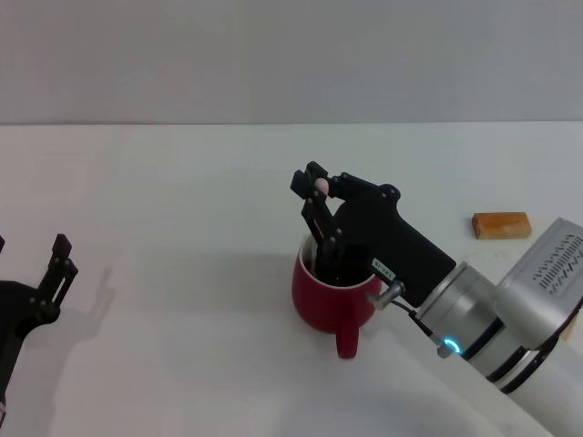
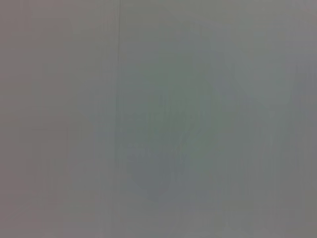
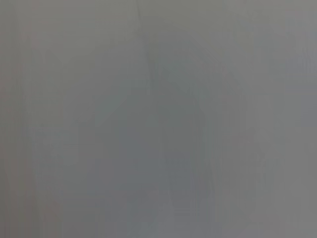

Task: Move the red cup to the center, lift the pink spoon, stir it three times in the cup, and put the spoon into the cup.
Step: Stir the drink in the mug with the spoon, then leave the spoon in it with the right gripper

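The red cup (image 1: 321,299) stands near the middle of the white table (image 1: 182,182), its handle (image 1: 347,342) turned toward me. My right gripper (image 1: 316,189) hovers just above the cup's far rim and is shut on the pink spoon (image 1: 321,186). Only the spoon's pale pink handle end shows between the fingers. The rest runs down into the cup, hidden by the fingers. My left gripper (image 1: 60,262) is parked at the table's near left, open and empty. Both wrist views show only flat grey.
A small orange-tan wooden block (image 1: 501,225) lies on the table at the right, beyond my right arm (image 1: 510,328). A grey wall rises behind the table's far edge.
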`<state>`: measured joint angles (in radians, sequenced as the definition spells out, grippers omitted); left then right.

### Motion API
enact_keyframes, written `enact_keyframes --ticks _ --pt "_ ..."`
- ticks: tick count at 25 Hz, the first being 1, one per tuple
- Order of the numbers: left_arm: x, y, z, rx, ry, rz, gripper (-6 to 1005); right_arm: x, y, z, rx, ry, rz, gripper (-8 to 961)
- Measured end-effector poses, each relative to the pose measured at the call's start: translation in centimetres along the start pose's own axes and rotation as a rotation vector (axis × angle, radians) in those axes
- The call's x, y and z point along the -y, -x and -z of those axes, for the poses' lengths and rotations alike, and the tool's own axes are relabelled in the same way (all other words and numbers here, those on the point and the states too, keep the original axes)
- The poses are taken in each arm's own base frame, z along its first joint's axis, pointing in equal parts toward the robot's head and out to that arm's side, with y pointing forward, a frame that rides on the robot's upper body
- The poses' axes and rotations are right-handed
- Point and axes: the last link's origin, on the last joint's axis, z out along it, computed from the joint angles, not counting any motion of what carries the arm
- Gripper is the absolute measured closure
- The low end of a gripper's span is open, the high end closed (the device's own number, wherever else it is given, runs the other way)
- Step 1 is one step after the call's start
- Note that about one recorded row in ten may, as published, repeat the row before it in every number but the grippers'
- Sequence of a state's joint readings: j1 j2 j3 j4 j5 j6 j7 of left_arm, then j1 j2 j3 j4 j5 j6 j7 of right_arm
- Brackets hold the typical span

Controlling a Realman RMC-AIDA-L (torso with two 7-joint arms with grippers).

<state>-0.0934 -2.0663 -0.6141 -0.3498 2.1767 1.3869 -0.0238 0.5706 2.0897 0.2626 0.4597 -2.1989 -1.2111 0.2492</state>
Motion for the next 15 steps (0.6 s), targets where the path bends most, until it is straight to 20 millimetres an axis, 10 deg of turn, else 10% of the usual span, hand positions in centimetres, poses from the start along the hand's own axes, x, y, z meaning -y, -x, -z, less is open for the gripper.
enact_keyframes --ticks 15 --pt "0.2 0.2 0.4 0.011 -0.001 0.007 184 2.8 0.5 -0.1 -0.003 -0.082 0.068 955"
